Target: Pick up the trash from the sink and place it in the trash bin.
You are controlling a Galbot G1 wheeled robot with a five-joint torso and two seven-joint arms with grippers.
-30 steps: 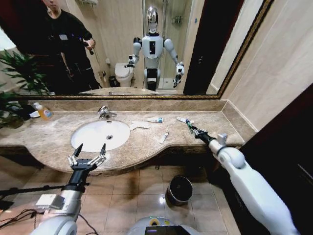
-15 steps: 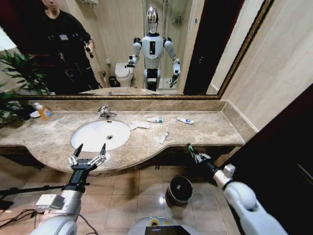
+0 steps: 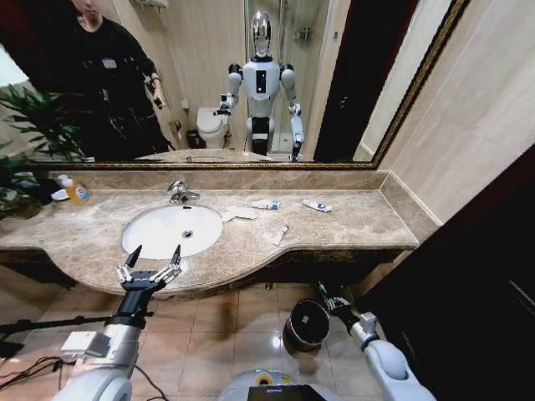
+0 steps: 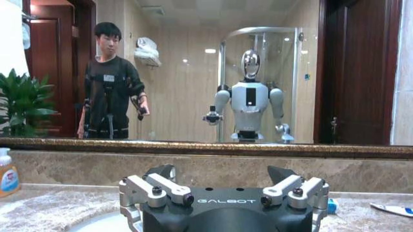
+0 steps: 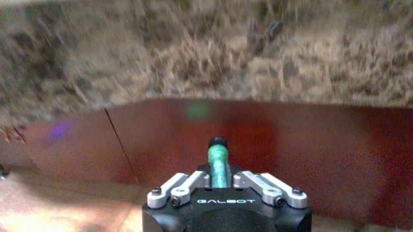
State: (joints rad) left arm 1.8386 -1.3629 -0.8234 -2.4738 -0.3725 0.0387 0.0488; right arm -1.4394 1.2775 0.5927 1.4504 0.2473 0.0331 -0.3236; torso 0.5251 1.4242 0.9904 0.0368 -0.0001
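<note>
- Head view: the right end effector (image 3: 328, 297) hangs low beside the worktop (image 3: 351, 219), just next to the trash bin (image 3: 306, 323) on the floor. A green tube (image 3: 322, 290) sticks out from between its fingers, so it looks positioned for a drop into the bin, though it is beside the rim rather than over the opening.
- Head view: the left end effector (image 3: 150, 265) hovers in front of the sink (image 3: 171, 230) with its fingers spread wide and nothing between them, apparently parked while the other arm works.
- Head view: more trash lies on the marble to the right of the basin: crumpled paper (image 3: 241, 213), a white tube with a blue end (image 3: 266, 204), a white tube (image 3: 317, 205) farther right, and another small tube (image 3: 280, 235) nearer the front edge. The basin itself looks bare. An orange bottle (image 3: 77, 191) stands far left.
- Left wrist view: the left end effector (image 4: 225, 189) faces the mirror, released. This view adds a close look at the worktop's back edge, with the orange bottle (image 4: 7, 173) at one side and a tube (image 4: 391, 209) at the other.
- Right wrist view: the right end effector (image 5: 221, 182) is clenched on the green tube (image 5: 217, 164), which points upright out of the grip; the head view cannot confirm this hold so plainly. Marble edge and dark cabinet front (image 5: 290, 145) lie ahead; I cannot tell from here how the tube sits relative to the bin.
</note>
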